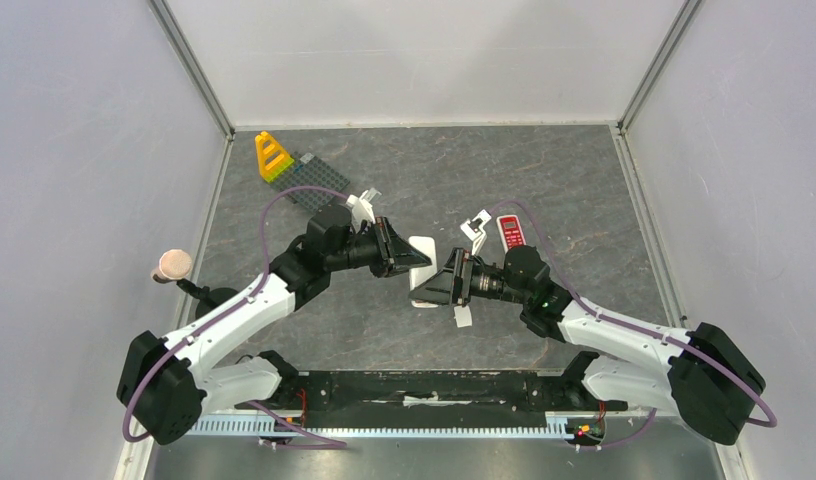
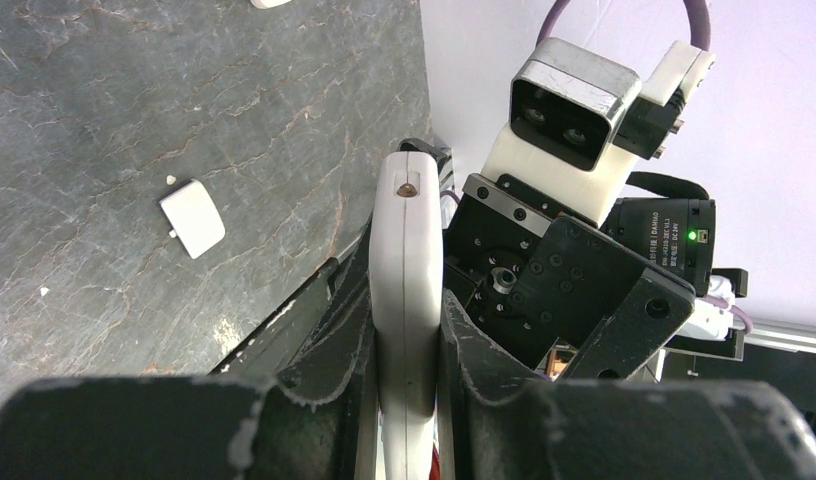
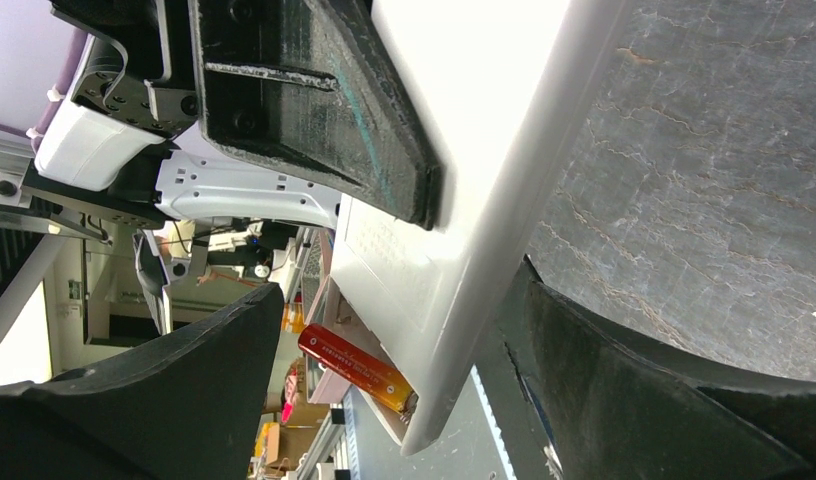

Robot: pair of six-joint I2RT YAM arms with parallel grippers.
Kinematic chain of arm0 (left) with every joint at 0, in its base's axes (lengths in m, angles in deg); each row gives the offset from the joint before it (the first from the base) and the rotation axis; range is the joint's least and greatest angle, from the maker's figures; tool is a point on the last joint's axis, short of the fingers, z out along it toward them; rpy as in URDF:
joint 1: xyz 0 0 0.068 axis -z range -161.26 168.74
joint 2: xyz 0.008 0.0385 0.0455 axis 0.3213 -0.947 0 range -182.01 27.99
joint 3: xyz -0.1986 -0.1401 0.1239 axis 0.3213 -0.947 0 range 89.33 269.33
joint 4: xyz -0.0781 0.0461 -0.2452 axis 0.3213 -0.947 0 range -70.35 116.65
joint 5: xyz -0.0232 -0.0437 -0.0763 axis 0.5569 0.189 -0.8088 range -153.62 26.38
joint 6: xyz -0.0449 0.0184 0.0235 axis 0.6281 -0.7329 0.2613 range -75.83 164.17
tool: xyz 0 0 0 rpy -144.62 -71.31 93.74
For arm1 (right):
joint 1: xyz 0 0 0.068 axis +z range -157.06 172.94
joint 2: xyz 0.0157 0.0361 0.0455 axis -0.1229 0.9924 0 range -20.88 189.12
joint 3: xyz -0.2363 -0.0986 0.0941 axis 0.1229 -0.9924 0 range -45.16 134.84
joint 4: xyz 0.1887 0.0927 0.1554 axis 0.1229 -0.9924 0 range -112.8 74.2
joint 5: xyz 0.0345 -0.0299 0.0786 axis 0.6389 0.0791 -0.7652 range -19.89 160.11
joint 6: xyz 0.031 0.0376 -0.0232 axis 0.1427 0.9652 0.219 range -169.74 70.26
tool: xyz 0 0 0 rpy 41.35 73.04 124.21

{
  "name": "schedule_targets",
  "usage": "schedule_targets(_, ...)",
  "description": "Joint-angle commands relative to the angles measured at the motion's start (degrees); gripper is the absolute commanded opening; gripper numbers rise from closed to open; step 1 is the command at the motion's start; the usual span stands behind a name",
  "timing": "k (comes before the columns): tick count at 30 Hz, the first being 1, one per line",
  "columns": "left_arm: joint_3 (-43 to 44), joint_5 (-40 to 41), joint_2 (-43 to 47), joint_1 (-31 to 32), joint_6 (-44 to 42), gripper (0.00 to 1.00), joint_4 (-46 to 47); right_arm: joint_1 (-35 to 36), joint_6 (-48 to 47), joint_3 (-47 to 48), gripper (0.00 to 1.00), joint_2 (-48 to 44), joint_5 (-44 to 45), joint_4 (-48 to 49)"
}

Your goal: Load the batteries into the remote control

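The left hand (image 1: 399, 256) pinches the remote (image 2: 407, 260) above the tabletop (image 1: 544, 180), the right hand (image 1: 446, 283) spread around its end; a bump there could knock loose the red-orange battery (image 3: 359, 368) sticking out of the remote.

In my top view, white remote (image 1: 422, 248) mostly masked by left gripper (image 1: 419, 261) and right gripper (image 1: 424, 286), red-orange battery (image 3: 356, 367) tip hidden behind remote edge, its print unreadable.

Dark grey, stone-patterned table (image 1: 584, 180); near its far left corner, a yellow triangular toy (image 1: 272, 157) just beside a grey studded plate (image 1: 316, 180); a pinkish round knob (image 1: 172, 265) by the left wall.
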Motion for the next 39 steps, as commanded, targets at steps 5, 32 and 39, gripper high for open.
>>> schedule_targets(5,2.5,-1.6,-0.3,0.1,0.8,0.02,1.4,0.2,-0.1,1.0,0.89,-1.1,-1.4,4.0)
schedule_targets(32,2.6,-1.8,-0.7,0.1,1.6,0.02,1.2,0.2,0.1,0.5,0.62,-0.7,-1.9,3.7)
schedule_targets(39,2.5,-1.9,-0.6,0.1,1.8,0.02,1.2,0.3,1.3,-0.1,0.51,-0.5,-2.0,4.9)
